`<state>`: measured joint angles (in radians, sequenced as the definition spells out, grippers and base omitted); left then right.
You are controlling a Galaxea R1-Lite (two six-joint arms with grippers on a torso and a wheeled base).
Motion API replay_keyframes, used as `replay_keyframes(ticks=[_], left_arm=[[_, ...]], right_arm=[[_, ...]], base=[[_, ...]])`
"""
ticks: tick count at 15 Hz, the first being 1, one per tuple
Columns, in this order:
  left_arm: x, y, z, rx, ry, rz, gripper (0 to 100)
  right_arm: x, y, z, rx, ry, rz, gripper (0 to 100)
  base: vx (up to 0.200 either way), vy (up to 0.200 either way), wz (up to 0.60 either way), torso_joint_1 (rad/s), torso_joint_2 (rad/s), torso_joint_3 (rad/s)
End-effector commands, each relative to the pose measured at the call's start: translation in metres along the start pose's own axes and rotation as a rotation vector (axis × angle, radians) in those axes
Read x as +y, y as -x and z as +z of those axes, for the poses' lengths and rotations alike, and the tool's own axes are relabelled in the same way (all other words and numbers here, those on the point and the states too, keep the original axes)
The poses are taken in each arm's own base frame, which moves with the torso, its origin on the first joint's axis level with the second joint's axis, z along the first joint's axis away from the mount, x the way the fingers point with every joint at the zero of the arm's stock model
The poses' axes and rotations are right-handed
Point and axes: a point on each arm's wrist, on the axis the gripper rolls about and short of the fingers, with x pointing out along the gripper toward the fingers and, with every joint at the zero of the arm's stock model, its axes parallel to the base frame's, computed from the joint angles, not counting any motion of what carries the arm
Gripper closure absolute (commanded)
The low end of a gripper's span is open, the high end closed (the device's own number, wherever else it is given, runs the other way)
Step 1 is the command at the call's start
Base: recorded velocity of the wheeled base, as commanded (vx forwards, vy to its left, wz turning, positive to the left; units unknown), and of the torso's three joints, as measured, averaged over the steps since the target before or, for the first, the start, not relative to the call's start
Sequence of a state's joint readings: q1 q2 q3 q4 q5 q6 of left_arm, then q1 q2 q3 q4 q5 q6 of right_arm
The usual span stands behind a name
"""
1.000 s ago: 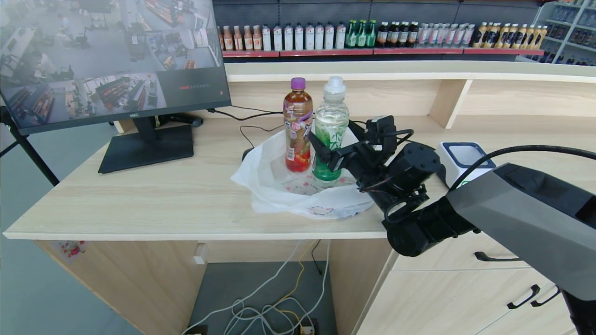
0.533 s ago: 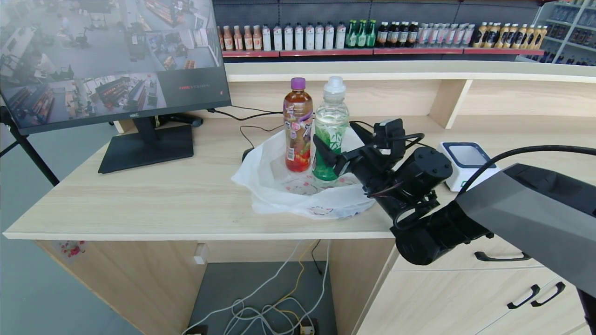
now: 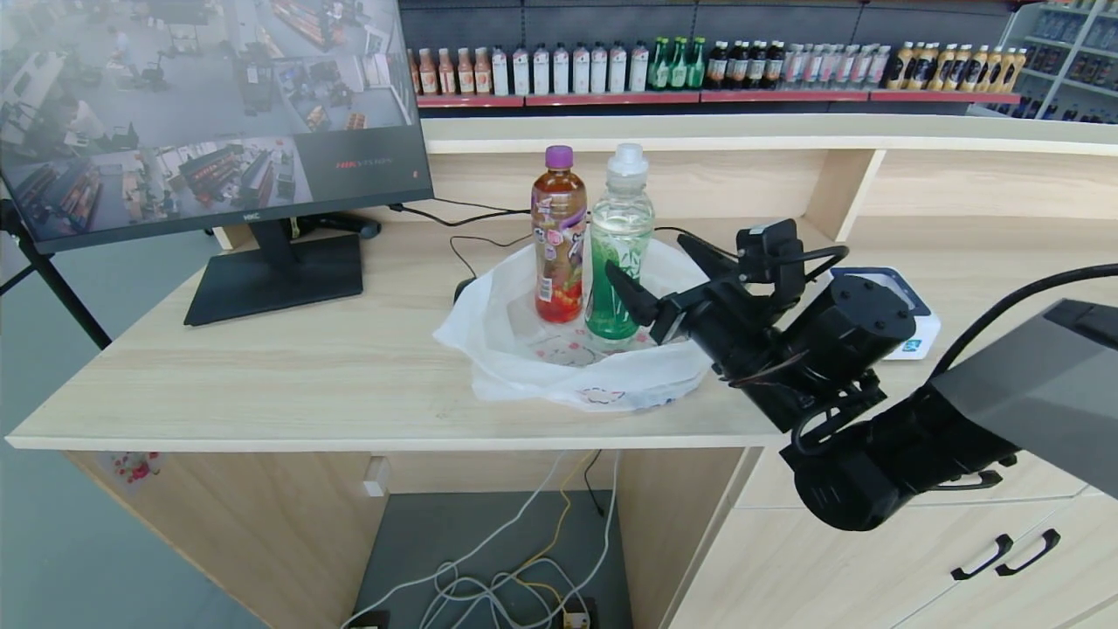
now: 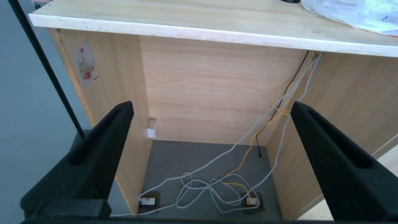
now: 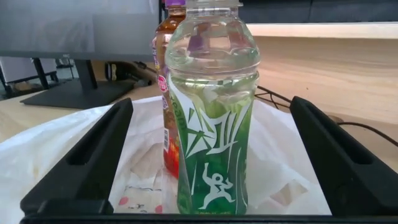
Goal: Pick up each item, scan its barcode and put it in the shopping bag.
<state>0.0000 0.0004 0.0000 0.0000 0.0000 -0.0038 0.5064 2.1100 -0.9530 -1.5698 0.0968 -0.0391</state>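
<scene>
With the left gripper's [image 4: 211,118] fingers spread wide and empty low before the pale wooden table [image 3: 306,376], a crumpled white plastic shopping bag [image 3: 515,349] on it holds an upright purple-capped amber bottle [image 3: 558,236] and a green-labelled clear bottle [image 3: 620,249], just beside the right gripper's [image 3: 651,259] wide-open, empty fingers.

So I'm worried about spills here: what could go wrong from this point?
1. The right gripper hangs open close to the green bottle; a sideways swing could knock it into the tea bottle right beside it.
2. Both bottles stand upright on the crumpled bag, which looks like shaky footing.
3. The right arm passes just over the scanner and might bump it.
</scene>
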Motion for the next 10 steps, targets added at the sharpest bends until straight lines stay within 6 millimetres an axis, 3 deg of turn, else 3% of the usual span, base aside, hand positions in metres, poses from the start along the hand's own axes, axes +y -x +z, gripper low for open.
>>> replay_keyframes(ticks=[1,4,6,10], left_arm=[[0.000,0.000,0.000,0.000,0.001,0.000,0],[0.000,0.000,0.000,0.000,0.002,0.000,0],[0.000,0.000,0.000,0.000,0.004,0.000,0],[0.000,0.000,0.000,0.000,0.004,0.000,0]], right_arm=[[0.011,0.020,0.028,-0.005,-0.011,0.026,0],[0.017,0.067,0.041,0.087,-0.022,0.039,0],[0.016,0.069,0.058,0.039,-0.021,0.037,0],[0.015,0.098,0.073,0.054,-0.084,0.028,0]], base=[[0.000,0.000,0.00,0.000,0.00,0.000],[0.000,0.000,0.00,0.000,0.00,0.000],[0.000,0.000,0.00,0.000,0.00,0.000],[0.000,0.000,0.00,0.000,0.00,0.000]])
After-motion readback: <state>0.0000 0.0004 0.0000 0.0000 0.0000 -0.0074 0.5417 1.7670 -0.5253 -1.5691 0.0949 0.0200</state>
